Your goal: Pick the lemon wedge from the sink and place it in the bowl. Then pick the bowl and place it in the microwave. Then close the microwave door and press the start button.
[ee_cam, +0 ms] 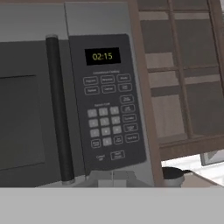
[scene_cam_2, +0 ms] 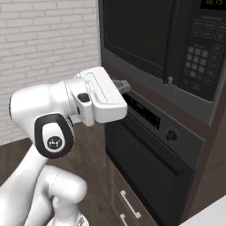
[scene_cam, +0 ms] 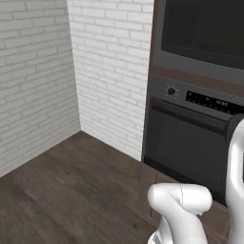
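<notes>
The microwave door [ee_cam: 30,118] looks shut at the left of my hand view. My hand [scene_cam_2: 123,84] is closed and empty. I think only the start button is left.

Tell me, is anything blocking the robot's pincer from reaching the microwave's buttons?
Nothing visible does. The shut gripper points at the microwave's control panel, and the keypad lies bare ahead in the hand view, right of the door handle.
</notes>
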Motion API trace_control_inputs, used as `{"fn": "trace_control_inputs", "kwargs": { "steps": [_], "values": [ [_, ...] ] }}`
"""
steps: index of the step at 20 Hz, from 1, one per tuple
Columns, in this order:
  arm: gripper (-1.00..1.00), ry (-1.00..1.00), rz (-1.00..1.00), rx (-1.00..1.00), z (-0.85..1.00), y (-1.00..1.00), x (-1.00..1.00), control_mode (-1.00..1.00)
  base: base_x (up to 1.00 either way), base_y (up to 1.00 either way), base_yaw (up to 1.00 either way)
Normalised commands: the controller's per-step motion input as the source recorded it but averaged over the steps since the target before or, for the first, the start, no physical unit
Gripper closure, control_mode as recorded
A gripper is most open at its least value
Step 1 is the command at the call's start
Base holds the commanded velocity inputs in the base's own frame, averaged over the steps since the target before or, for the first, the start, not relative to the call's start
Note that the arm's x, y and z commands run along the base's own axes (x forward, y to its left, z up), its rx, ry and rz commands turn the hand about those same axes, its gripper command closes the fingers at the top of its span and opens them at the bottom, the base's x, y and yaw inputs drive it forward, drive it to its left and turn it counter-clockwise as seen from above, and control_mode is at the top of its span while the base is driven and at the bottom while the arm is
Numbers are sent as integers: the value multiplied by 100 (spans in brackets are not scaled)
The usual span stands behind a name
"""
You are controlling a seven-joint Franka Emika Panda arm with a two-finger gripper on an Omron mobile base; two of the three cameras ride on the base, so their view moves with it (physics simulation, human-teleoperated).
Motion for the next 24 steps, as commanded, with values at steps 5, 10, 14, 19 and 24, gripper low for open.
{"fn": "trace_control_inputs", "kwargs": {
  "steps": [5, 10, 14, 19, 24],
  "values": [
    [100, 0, 11, 2, 0, 0, 5, -100, 0, 0, 0],
    [100, 0, 9, 0, 0, -1, 17, -100, 0, 0, 0],
    [100, 0, 3, 1, 0, -20, 13, -100, 0, 0, 0],
    [100, 0, 1, 3, 0, -30, 8, -100, 0, 0, 0],
    [100, 5, 0, 0, -1, -16, 7, -100, 0, 0, 0]
  ]
}}
